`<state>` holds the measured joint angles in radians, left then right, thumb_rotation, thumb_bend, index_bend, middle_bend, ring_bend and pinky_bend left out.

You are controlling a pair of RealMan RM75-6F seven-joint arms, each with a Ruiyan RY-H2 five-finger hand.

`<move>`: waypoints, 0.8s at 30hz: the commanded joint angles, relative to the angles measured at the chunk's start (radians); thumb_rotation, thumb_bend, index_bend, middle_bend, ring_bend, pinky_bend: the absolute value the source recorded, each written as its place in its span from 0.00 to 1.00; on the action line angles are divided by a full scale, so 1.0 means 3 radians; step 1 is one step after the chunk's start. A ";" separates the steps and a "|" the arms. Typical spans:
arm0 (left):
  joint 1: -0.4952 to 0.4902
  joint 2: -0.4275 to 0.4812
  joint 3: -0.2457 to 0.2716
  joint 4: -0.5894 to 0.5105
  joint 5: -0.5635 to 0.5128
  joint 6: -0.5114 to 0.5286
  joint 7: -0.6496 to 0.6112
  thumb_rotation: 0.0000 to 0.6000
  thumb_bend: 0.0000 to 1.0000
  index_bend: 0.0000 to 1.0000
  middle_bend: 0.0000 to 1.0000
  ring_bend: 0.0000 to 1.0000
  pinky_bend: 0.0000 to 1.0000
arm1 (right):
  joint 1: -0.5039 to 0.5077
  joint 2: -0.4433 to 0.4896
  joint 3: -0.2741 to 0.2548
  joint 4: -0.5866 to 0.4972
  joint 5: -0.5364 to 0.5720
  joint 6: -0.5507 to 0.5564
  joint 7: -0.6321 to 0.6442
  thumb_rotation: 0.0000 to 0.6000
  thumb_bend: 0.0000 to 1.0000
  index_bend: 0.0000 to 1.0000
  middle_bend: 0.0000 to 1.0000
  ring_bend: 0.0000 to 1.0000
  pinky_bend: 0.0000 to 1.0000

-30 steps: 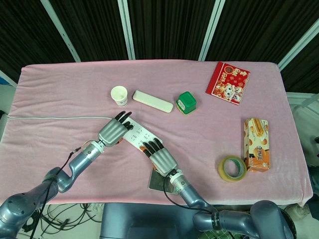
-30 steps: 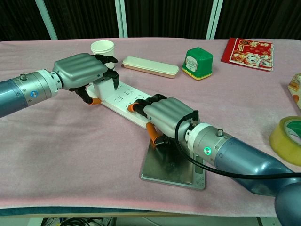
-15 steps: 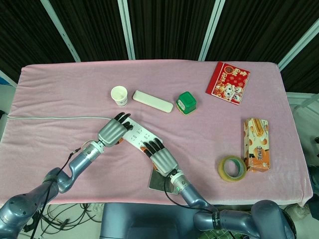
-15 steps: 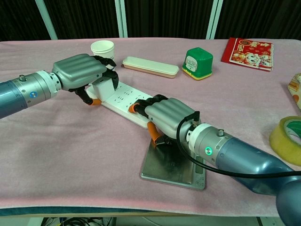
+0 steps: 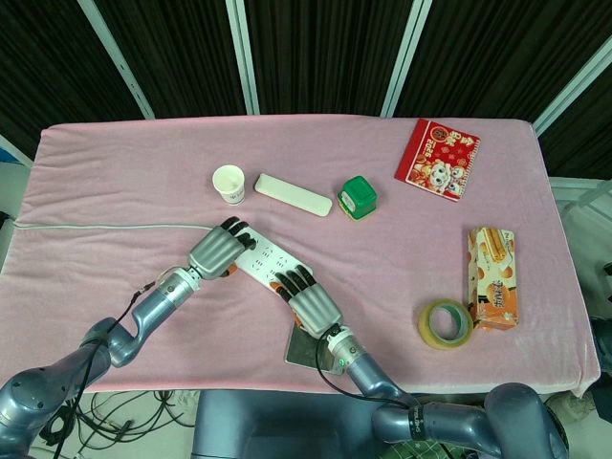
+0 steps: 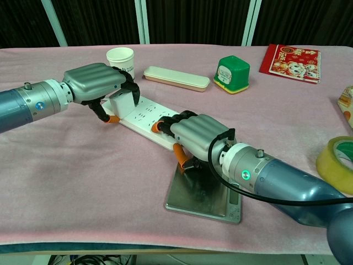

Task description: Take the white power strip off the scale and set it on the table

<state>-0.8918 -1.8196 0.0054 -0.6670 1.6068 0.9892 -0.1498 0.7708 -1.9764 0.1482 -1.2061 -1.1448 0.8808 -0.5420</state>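
The white power strip [image 6: 144,117] [image 5: 268,264] lies slantwise, its far end toward the paper cup and its near end just beyond the far corner of the silver scale [image 6: 204,194] [image 5: 304,347]. My left hand [image 6: 96,84] [image 5: 218,252] grips a white block at the strip's far end, fingers curled over it. My right hand [image 6: 196,134] [image 5: 308,302] holds the near end, fingers wrapped over the top and thumb below. Whether the strip touches the table is hidden by the hands.
Behind the strip stand a white paper cup [image 6: 120,58], a cream case [image 6: 176,78] and a green box [image 6: 231,74]. A red packet [image 6: 292,62] lies far right, a tape roll [image 6: 337,163] and a snack box [image 5: 492,277] at the right edge.
Both hands and the strip have shifted very slightly; the left hand has edged a little to the right. Its fingers have curled down further; the right grip is unchanged.
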 commanded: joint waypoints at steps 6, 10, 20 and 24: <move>-0.0072 0.0095 -0.0103 -0.0169 -0.0143 -0.0219 -0.0022 1.00 0.73 0.65 0.62 0.20 0.22 | 0.0003 0.0009 -0.0015 -0.0004 0.0002 -0.0004 -0.0015 1.00 0.69 0.28 0.18 0.19 0.05; -0.0108 0.0131 -0.0161 -0.0227 -0.0221 -0.0323 -0.0008 1.00 0.74 0.66 0.63 0.21 0.23 | 0.0005 0.0009 -0.0017 -0.0005 0.0007 -0.0005 -0.0020 1.00 0.69 0.31 0.18 0.19 0.05; -0.0196 0.0244 -0.0230 -0.0408 -0.0319 -0.0516 0.0130 1.00 0.74 0.68 0.64 0.22 0.25 | 0.0016 0.0024 -0.0019 -0.0028 0.0027 -0.0029 -0.0021 1.00 0.69 0.34 0.18 0.19 0.05; -0.0213 0.0248 -0.0244 -0.0457 -0.0330 -0.0525 0.0164 1.00 0.74 0.68 0.64 0.22 0.25 | 0.0020 0.0034 -0.0030 -0.0044 0.0030 -0.0039 -0.0033 1.00 0.69 0.34 0.18 0.19 0.05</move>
<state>-0.9549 -1.7454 -0.0669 -0.8025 1.5086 0.8318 -0.1017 0.7767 -1.9665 0.1391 -1.2192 -1.1359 0.8692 -0.5519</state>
